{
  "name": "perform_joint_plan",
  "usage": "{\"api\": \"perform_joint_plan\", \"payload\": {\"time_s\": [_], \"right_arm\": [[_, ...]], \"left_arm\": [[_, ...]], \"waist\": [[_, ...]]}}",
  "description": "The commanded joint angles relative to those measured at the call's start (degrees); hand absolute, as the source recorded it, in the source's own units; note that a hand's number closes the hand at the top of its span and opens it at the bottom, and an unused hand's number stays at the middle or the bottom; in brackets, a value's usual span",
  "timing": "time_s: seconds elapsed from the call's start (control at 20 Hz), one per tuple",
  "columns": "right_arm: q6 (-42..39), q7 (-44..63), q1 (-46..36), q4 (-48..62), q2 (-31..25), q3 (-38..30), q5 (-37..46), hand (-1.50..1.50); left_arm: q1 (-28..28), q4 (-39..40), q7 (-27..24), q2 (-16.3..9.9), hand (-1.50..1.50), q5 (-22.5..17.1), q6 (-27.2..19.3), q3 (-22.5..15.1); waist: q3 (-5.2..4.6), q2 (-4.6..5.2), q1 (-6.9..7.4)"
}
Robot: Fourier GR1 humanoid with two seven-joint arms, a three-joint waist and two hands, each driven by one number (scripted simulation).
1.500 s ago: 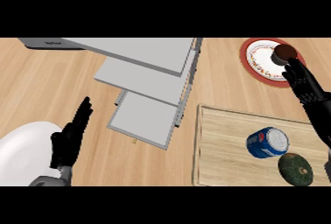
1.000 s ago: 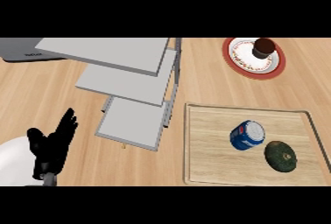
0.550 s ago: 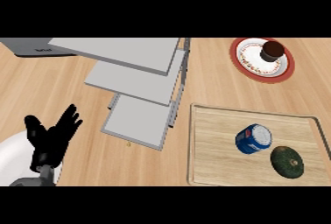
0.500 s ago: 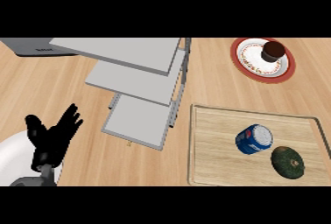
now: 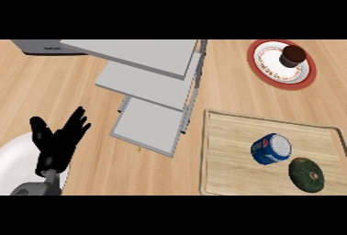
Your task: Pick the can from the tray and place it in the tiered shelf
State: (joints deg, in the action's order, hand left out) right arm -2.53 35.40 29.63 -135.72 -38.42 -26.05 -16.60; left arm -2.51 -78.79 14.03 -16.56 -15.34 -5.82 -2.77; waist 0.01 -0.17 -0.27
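Can, blue and standing upright, sits at centre of the wooden tray at lower right, just beside a dark avocado. Left hand rests open-fingered at lower left, holding nothing; the right is out of view. A clean grasp should avoid the avocado before crossing to the tiered shelf.

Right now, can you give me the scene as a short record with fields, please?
can: blue can standing upright on the wooden tray
beside it: dark green round object, same tray
shelf: grey tiered shelf, left of tray
plate: red-rimmed plate holding a dark brown item
left hand: open, resting at lower left
right hand: not visible
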Motion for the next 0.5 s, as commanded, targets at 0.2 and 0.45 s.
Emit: {"api": "perform_joint_plan", "payload": {"time_s": [0.2, 0.45], "right_arm": [[9.9, 26.1, -13.4, -3.9, -8.8, 9.9, 8.9, -1.50], [12.1, 38.7, -20.7, -2.5, -15.3, 16.5, 14.0, -1.50]], "left_arm": [[-3.1, 4.1, 1.7, 0.7, 0.00, 1.3, 0.9, -0.6], [-5.2, 2.0, 5.1, 0.3, 0.00, 1.6, 0.0, -0.8]], "waist": [[-0.15, 0.73, 1.77], [-0.25, 0.94, 2.78]]}}
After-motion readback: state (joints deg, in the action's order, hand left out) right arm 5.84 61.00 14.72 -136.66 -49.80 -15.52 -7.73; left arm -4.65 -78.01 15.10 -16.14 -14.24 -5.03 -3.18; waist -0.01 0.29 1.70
